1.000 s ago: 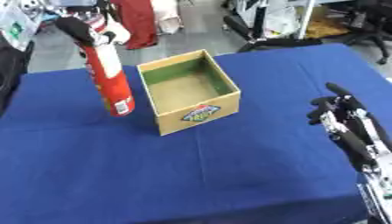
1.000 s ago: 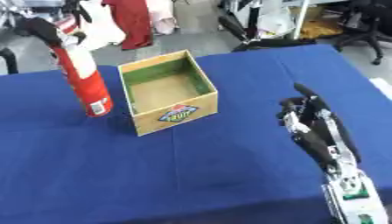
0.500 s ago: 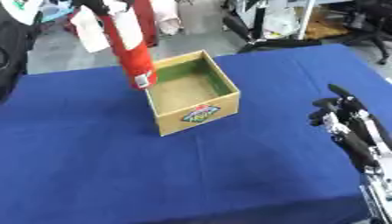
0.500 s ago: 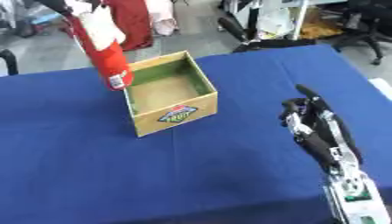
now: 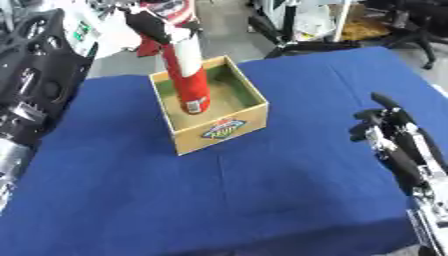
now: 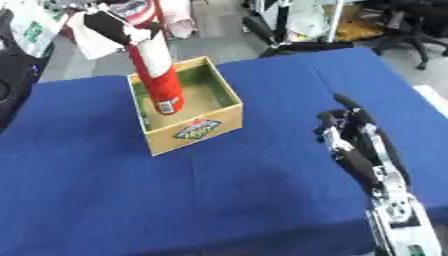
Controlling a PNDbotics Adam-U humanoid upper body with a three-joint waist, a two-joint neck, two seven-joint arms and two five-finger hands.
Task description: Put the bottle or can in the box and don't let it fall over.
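Observation:
A tall red can [image 5: 187, 77] with a white label near its base hangs upright over the open cardboard box [image 5: 233, 127], its bottom down inside the box's opening. My left hand [image 5: 156, 24] is shut on the top of the can, reaching in from the upper left. The box has a green inside and a printed logo on its front wall. It stands on the blue table [image 5: 262, 190]. My right hand [image 6: 357, 145] rests at the right side of the table with relaxed fingers, holding nothing.
My left arm's black body [image 5: 31, 95] fills the left edge. Beyond the table's far edge lie a grey floor, office chairs [image 5: 297, 30] and clutter. Blue cloth stretches in front of the box and to its right.
My left hand has carried the can from the left of the box, up and rightward, to above the box and down into its opening. The right hand has stayed in place.

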